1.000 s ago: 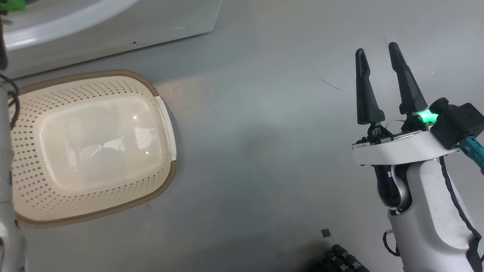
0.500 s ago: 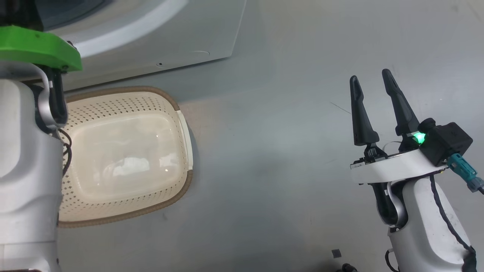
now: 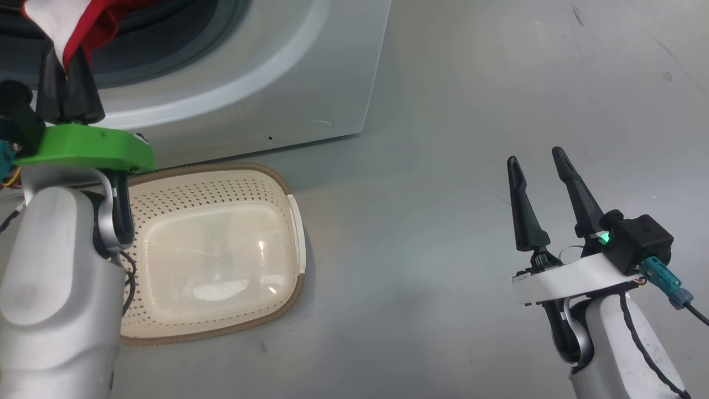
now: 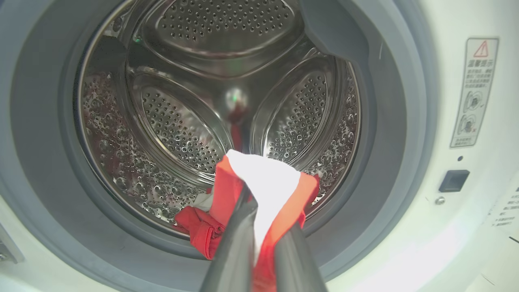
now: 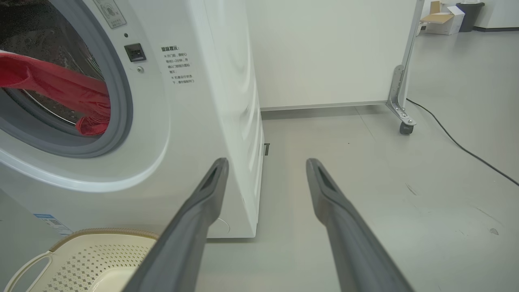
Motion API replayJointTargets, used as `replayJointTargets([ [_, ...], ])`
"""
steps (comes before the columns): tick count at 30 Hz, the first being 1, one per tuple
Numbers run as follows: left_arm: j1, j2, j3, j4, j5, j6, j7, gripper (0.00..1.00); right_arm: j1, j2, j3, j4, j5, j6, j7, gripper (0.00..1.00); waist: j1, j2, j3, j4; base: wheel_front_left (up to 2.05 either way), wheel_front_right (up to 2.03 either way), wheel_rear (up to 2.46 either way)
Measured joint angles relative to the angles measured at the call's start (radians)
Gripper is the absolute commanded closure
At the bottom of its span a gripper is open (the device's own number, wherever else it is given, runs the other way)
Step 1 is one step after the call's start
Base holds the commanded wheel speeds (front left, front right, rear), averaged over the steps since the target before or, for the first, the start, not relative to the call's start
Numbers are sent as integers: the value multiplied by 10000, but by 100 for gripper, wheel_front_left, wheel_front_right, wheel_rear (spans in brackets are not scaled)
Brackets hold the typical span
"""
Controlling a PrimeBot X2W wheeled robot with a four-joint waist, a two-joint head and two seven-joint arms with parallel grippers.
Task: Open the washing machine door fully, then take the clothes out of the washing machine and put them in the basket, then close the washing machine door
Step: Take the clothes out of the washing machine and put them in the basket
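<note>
The white washing machine (image 3: 310, 72) stands at the upper left with its steel drum (image 4: 194, 101) showing; the washing machine door is out of view. My left gripper (image 3: 67, 83) is at the drum's mouth, shut on the clothes (image 4: 267, 182), a red and white garment that trails back over the grey gasket (image 4: 389, 134). More of the red cloth (image 5: 61, 87) hangs at the opening. Below the opening, the cream basket (image 3: 166, 183) sits on the floor with nothing in it. My right gripper (image 3: 534, 156) hovers over bare floor to the right, open, nothing between its fingers.
The grey floor (image 3: 421, 166) stretches right of the machine. A white partition on a wheeled foot (image 5: 401, 121) stands behind it, a black cable (image 5: 458, 146) runs across the floor, and a cardboard box (image 5: 442, 18) sits far back.
The head view has shifted, so the machine front and basket sit lower and further right. My left arm with the gripped garment has come into the picture. The right gripper stays open.
</note>
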Motion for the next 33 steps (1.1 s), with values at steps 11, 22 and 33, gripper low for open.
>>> replayJointTargets([
  [11, 1274, -157, 17, -959, 205, 180, -4, 100, 586, 2, 54, 35, -52, 0, 0, 0, 0, 0, -1031, 259, 0, 0, 0],
  [22, 2142, -385, -123, -2165, 443, 301, -31, 100, 1234, 4, 117, -50, -174, 0, 0, 0, 0, 0, -1814, 665, 0, 0, 0],
  [33, 3047, -644, -98, -2907, 384, 416, -31, 100, 1381, 4, 322, -242, -242, 0, 0, 0, 0, 0, -1878, 966, 0, 0, 0],
])
